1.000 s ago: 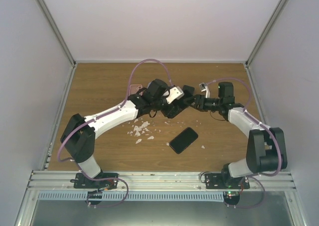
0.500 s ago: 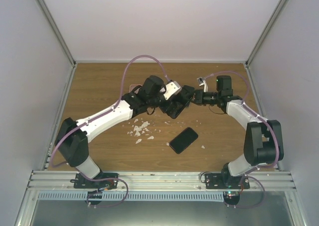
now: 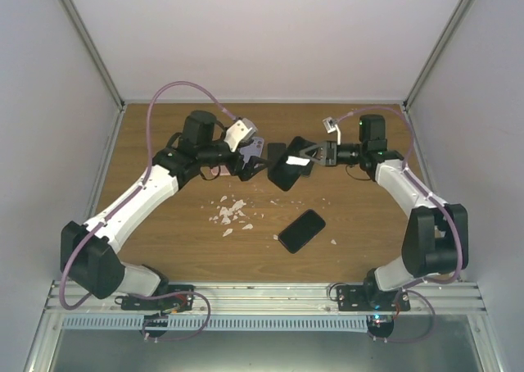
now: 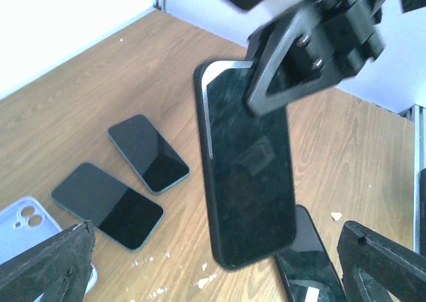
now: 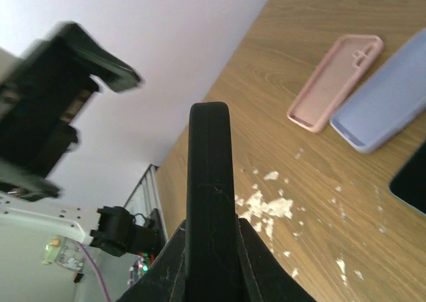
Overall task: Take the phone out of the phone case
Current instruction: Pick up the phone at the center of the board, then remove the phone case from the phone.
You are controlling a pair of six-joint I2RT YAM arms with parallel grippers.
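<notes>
Glossy black rectangular phone [image 4: 246,169] in black case [image 5: 208,169]; pink plastic phone case [image 5: 336,81]; pale lilac plastic case [image 5: 383,109]; white flecks [image 3: 231,214] speckle the brown wood-grain table [image 3: 360,224].

Three bare phones [image 4: 148,152] lie on the desk [image 4: 86,96]. A fourth phone [image 4: 249,182] sits inside one black case [image 4: 203,116]. Two empty cases lie there: one pink case [image 5: 336,81], one lilac case [image 5: 386,109].

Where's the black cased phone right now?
Top view: the black cased phone hangs in mid-air over the middle of the table, clamped in the right tool, with the open left tool just to its left.
</notes>
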